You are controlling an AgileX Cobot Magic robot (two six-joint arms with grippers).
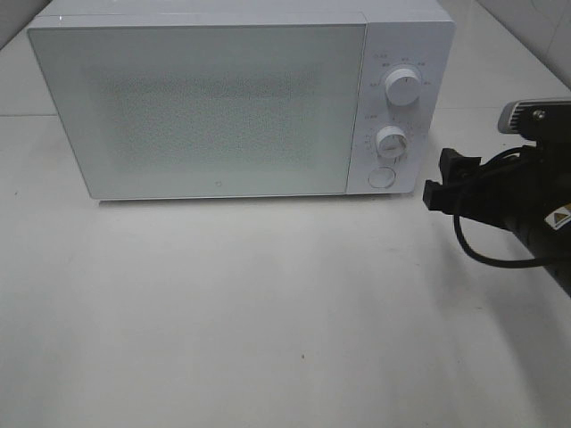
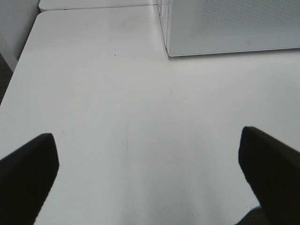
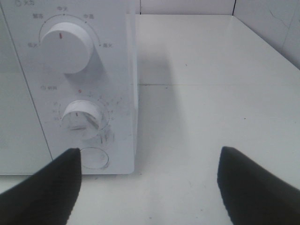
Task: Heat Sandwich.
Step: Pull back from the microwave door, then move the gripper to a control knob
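Hovering just beside the microwave's (image 1: 205, 107) lower dial (image 1: 391, 141), the right hand (image 1: 443, 178) is apart and empty. The left hand (image 2: 147, 140), also apart, sits farther off. The sandwich isn't visible, presumably inside the shut microwave.

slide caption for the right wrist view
Open right hand facing the microwave's large dial, small dial and round button

The right arm (image 1: 540, 209) is black, with a looping black cable (image 1: 473, 252), a grey housing (image 1: 528, 114) on top and a white sticker (image 1: 560, 218) bearing an orange triangle. The left claw (image 2: 146, 136) and right claw (image 3: 150, 152) each have 2 matte black, wedge-shaped fingers with rounded tips.
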